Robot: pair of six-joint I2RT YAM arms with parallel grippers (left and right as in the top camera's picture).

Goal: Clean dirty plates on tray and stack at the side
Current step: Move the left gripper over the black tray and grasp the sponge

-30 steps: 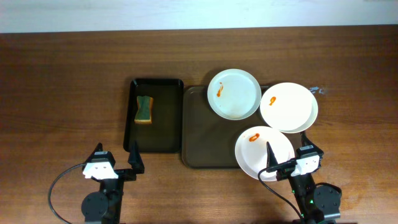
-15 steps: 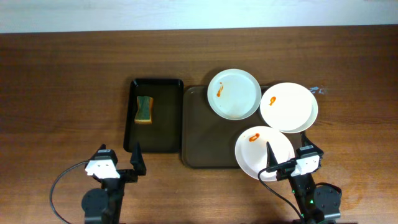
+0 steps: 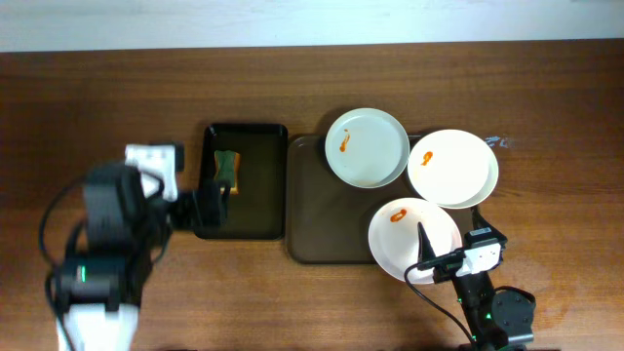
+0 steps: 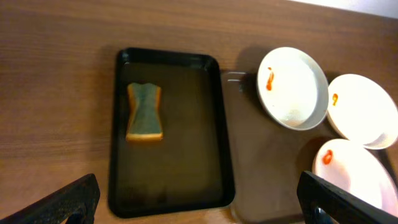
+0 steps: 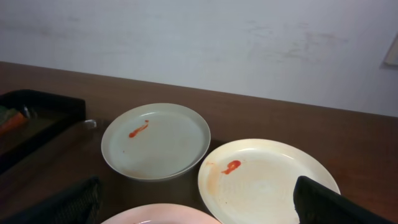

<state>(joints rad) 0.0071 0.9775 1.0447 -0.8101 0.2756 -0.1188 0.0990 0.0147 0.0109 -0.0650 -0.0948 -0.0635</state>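
Observation:
Three white plates with red sauce smears lie on and around the brown tray (image 3: 322,214): one at the back (image 3: 367,146), one at the right (image 3: 452,168) and one at the front (image 3: 409,239). A yellow-green sponge (image 3: 227,171) lies in the black tray (image 3: 249,219). My left gripper (image 3: 214,200) is open and empty, raised over the black tray's front left part. In the left wrist view the sponge (image 4: 144,112) lies ahead of the open jaws (image 4: 202,211). My right gripper (image 3: 450,255) is open and empty, held up at the front plate's near edge.
The black tray's rim (image 4: 168,56) lies against the brown tray's left edge. The right wrist view shows the back plate (image 5: 155,140), the right plate (image 5: 267,180) and a pale wall behind the table. Bare wooden table surrounds both trays.
My left arm has risen from its rest at the table's front and swung back toward the black tray. The right arm, the plates and the sponge have not moved.

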